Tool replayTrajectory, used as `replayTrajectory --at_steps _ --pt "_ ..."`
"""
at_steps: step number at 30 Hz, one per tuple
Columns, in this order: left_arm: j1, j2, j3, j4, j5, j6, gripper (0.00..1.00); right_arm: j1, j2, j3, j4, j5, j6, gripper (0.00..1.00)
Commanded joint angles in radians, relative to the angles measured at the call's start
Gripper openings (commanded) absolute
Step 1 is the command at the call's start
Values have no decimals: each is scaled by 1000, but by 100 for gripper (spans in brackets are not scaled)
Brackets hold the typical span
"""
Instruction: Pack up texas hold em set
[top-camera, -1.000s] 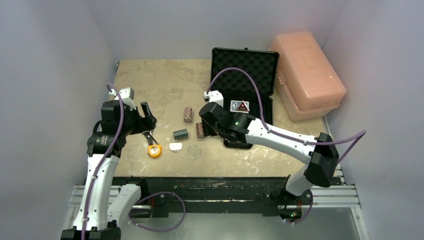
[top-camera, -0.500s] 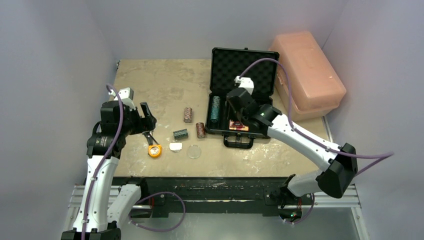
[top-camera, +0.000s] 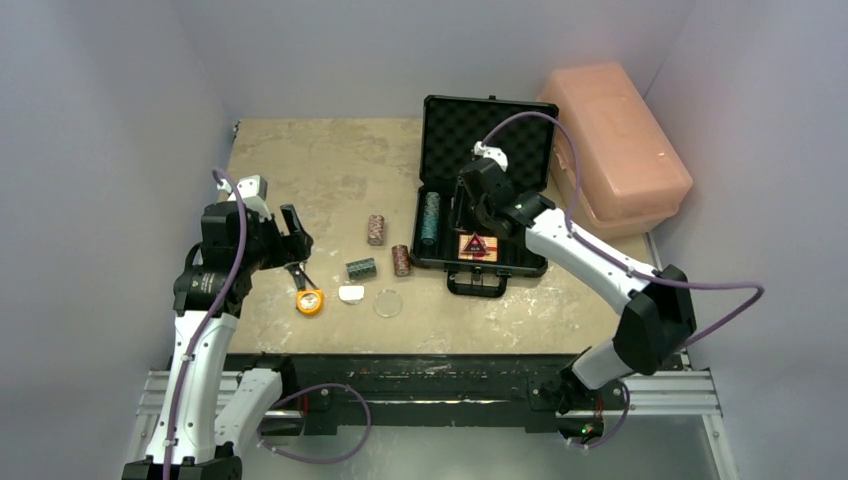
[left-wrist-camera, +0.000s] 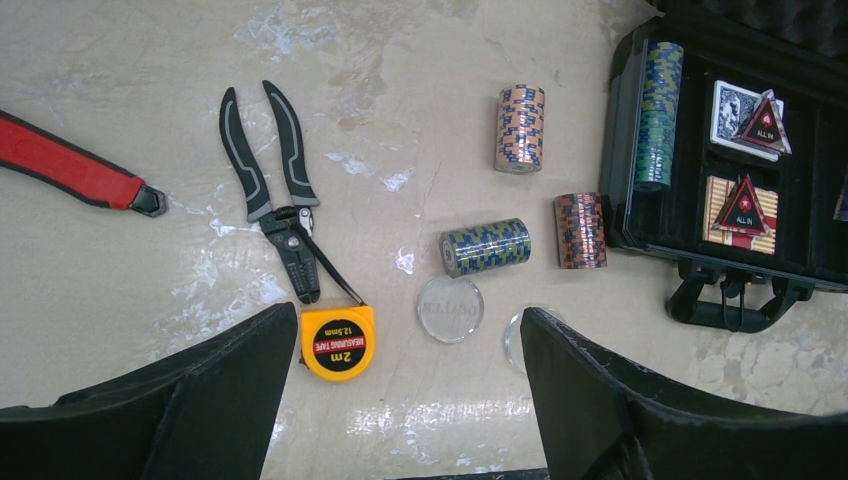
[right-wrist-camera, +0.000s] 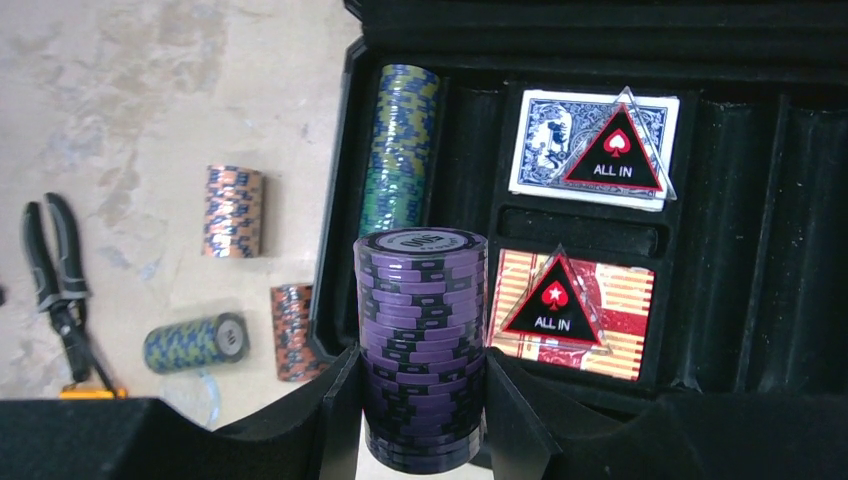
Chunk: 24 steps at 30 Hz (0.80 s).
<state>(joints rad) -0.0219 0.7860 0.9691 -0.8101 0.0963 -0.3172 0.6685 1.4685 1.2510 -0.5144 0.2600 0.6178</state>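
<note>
Hovering wide open and empty, the left gripper (left-wrist-camera: 405, 340) risks little, though three chip stacks (left-wrist-camera: 486, 247) lying sideways near it could roll if nudged. Further right, over the case (right-wrist-camera: 790, 250), the right gripper (right-wrist-camera: 422, 385) is clamped on an upright purple stack (right-wrist-camera: 420, 300). A slack or tilted release could spill chips across the decks (right-wrist-camera: 590, 150). The slot beneath is hidden behind stack and fingers.

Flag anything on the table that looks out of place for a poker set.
Three tools lie left of the loose chip stacks: black-handled pliers, an orange tape measure by their tip, and a red-handled tool at the left wrist view's edge. None is poker gear. Nothing looks spilled or damaged.
</note>
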Motion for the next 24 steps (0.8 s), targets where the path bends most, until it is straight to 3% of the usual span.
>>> replayTrajectory --at_steps 1,24 --pt "5 1 11 6 -8 22 82 -15 72 134 6 29 34 0" --pt "4 -5 12 6 -15 23 82 -112 507 398 -42 -52 0 0"
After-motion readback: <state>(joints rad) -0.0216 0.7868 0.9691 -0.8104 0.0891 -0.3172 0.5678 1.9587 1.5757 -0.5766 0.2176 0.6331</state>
